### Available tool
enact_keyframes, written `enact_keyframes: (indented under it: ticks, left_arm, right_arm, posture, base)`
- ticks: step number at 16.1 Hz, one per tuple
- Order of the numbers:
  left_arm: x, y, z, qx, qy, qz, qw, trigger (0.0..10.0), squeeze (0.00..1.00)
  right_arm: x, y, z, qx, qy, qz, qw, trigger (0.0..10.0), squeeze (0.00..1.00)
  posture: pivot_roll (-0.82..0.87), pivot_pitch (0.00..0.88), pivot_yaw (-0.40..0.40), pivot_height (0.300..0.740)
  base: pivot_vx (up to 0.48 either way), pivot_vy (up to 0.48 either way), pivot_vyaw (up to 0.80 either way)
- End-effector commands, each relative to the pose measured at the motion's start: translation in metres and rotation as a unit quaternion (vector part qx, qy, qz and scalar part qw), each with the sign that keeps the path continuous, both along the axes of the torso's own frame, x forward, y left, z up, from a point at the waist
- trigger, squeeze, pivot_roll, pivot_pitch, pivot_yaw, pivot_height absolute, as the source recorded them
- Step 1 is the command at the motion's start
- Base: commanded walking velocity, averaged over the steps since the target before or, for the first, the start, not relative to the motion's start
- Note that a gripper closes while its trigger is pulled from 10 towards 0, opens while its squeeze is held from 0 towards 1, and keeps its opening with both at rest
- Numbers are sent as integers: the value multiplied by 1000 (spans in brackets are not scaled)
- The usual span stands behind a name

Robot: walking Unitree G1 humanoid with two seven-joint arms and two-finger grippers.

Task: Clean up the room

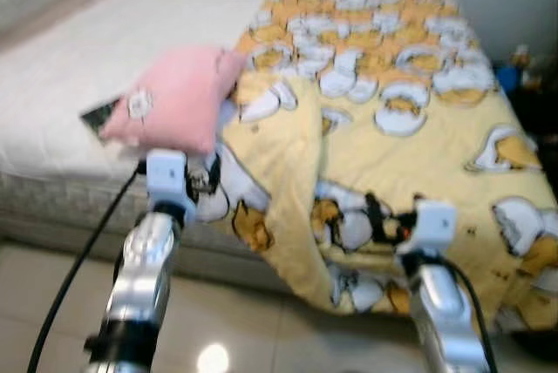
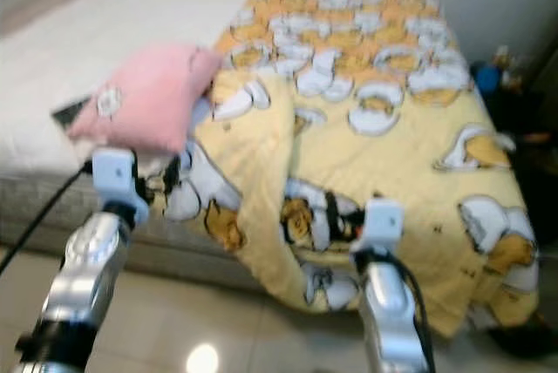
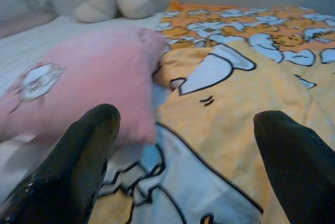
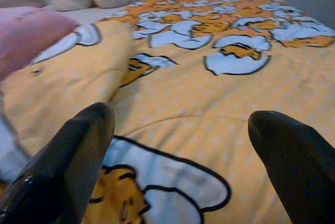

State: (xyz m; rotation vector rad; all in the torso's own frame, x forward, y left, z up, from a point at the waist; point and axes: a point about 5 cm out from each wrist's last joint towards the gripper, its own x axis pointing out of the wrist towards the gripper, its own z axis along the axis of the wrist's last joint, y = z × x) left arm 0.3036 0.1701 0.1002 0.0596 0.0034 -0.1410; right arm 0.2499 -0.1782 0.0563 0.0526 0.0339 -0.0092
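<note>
A pillow (image 1: 172,98) lies just ahead of the left gripper (image 1: 202,177) (on the bed (image 1: 70,85)); a blanket (image 1: 392,138) spreads under the right gripper (image 1: 384,220).

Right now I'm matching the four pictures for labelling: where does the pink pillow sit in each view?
Left eye view: pink pillow left of centre, on the bed above the left gripper.
Right eye view: upper left.
Left wrist view: left half, beyond the black fingers.
Right wrist view: a corner at the upper left edge.
Shared landmark: the folded edge of the yellow cartoon blanket beside the pillow.
</note>
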Motion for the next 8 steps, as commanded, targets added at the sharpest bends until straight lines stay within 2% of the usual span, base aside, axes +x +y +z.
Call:
enact_keyframes:
  ticks: [1, 4, 8]
  left_arm:
    - [4, -10, 0, 4, 2, -33, 999, 10000, 0]
    - [12, -12, 3, 5, -1, -43, 999, 10000, 0]
    - [13, -14, 0, -4, 1, -47, 999, 10000, 0]
  right_arm:
    - [-3, -7, -2, -8, 0, -19, 1000, 10000, 0]
    - [0, -4, -2, -10, -3, -20, 1000, 10000, 0]
    - [5, -1, 3, -5, -14, -27, 1000, 10000, 0]
  posture:
    - [3, 0, 45, 732]
    - [-12, 0, 63, 732]
    - [-21, 0, 48, 732]
  base:
    - [398, 270, 0]
    - [399, 266, 0]
    - [398, 266, 0]
